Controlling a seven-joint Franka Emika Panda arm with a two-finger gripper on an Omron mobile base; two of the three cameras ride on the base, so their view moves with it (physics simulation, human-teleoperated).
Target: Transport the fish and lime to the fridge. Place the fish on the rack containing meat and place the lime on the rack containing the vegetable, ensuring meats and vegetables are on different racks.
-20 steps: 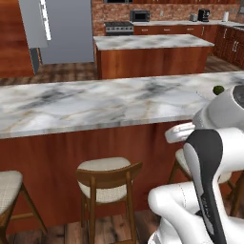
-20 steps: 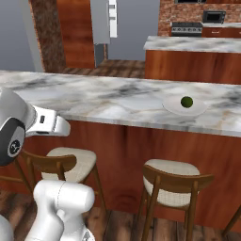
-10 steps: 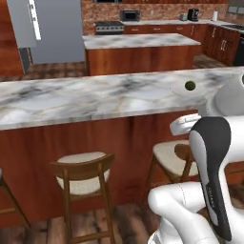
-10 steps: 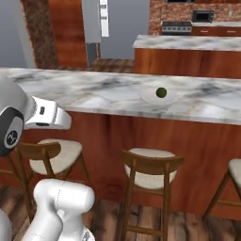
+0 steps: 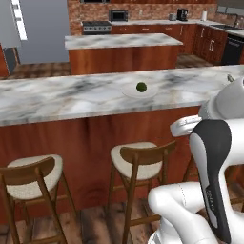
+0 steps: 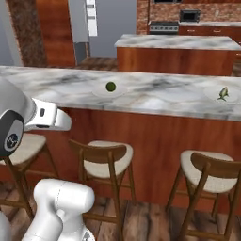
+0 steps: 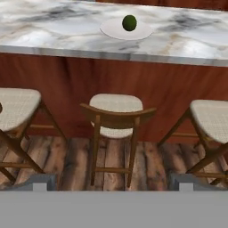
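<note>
The lime (image 5: pixel 141 86) is a small dark green ball on a pale plate (image 5: pixel 128 92) on the marble counter (image 5: pixel 57 97). It also shows as the lime (image 6: pixel 110 86) in the right base view and the lime (image 7: pixel 129 22) near the top of the hand view. The fish (image 6: pixel 223 93), slim and greenish-yellow, lies on a second plate (image 6: pixel 212 96) further right on the counter. The fridge (image 5: pixel 35 28) stands grey at the back left, door open. My gripper (image 7: pixel 113 183) is open and empty, low in front of the counter and well short of the lime.
Wooden bar stools (image 7: pixel 116 113) stand along the counter's front, one directly ahead of the hand. A second marble island (image 5: pixel 121 43) lies behind the counter, with kitchen cabinets and a stove (image 5: pixel 97 25) at the back wall.
The whole picture has slid left in both base views, so the base has driven right along the counter. The fish has come into the right base view. The jaws stayed open.
</note>
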